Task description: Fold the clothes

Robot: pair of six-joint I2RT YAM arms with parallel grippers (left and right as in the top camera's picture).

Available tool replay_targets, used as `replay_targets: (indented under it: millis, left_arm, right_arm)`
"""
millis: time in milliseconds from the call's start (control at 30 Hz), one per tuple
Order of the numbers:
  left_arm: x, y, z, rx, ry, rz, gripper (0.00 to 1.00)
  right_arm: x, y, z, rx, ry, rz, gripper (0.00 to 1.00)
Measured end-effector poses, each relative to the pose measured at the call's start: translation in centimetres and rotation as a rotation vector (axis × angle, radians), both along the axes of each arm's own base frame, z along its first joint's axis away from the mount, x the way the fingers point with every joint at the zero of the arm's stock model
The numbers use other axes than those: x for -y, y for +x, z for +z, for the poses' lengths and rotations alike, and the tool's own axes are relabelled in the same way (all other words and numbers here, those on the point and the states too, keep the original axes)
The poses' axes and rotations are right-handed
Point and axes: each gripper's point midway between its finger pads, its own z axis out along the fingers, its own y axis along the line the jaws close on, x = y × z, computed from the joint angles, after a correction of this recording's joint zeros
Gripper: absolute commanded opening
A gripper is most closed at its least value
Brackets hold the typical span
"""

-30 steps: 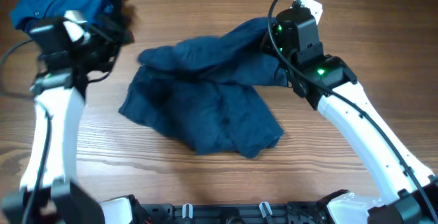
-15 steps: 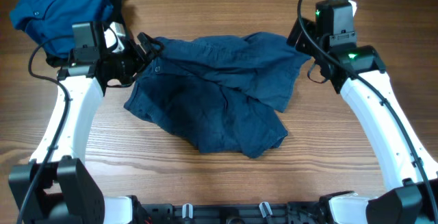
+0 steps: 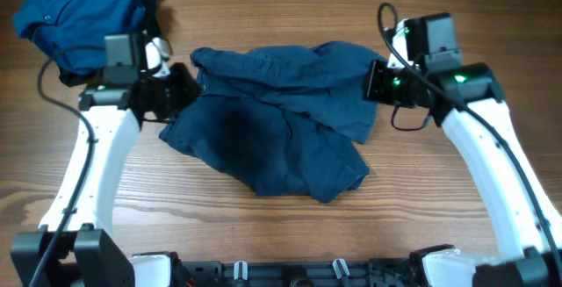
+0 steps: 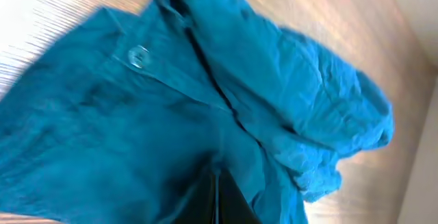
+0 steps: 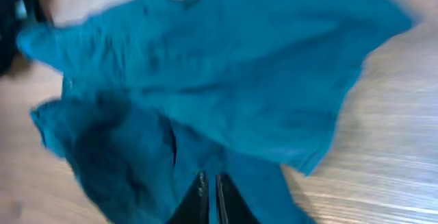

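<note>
Two grippers: both shut and empty above the navy shorts [image 3: 263, 138].
Left gripper [image 3: 182, 92]: shut and empty above the shorts' left edge, by the waistband.
Right gripper [image 3: 372, 82]: shut and empty above the shorts' right edge.
Navy shorts: rumpled, lying loose below the two grippers on the wooden table [image 3: 281, 226].
Blue shirt [image 3: 75, 15]: bunched in a heap beyond the shorts' left end, not touching them.

Shorts [image 3: 272, 129]: on table [image 3: 263, 226].
Shirt [image 3: 75, 15]: behind shorts, far left.
Left gripper [image 3: 184, 89]: at shorts' left edge.
Right gripper [image 3: 373, 81]: at shorts' right edge.
</note>
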Motion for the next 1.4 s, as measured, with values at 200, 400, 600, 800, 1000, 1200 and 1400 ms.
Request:
replay_targets:
  millis: [200,400,600,800,1000,1200,1400]
  left_arm:
    - [2.8,-1.4,-2.1,-0.074,0.055,-0.078,0.04]
    - [2.4,-0.7,-2.2,-0.050,0.096,-0.065,0.04]
    - [2.8,2.7,-3.0,0.043,0.100,-0.058,0.04]
    - [4.1,5.8,-5.3,0.103,0.098,-0.076,0.04]
    - [4.3,7.7,-7.0,0.138,0.099,-0.072,0.04]
    - [4.1,9.5,-7.9,0.188,0.121,-0.050,0.04]
    - [3.8,12.1,-8.8,0.278,0.141,-0.021,0.04]
  right_arm:
    - [-3.2,-3.3,-4.5,-0.210,0.040,0.116,0.05]
    - [-7.0,-5.2,-4.6,-0.201,0.015,0.236,0.09]
    - [-7.9,-1.5,-5.4,-0.093,0.003,0.181,0.10]
    - [-8.1,2.1,-9.1,-0.073,-0.015,0.139,0.10]
    - [-6.8,3.9,-12.3,-0.097,-0.037,0.087,0.11]
    - [-5.1,6.2,-13.8,-0.075,-0.030,0.030,0.13]
    - [-3.9,8.3,-14.6,-0.037,-0.017,-0.010,0.15]
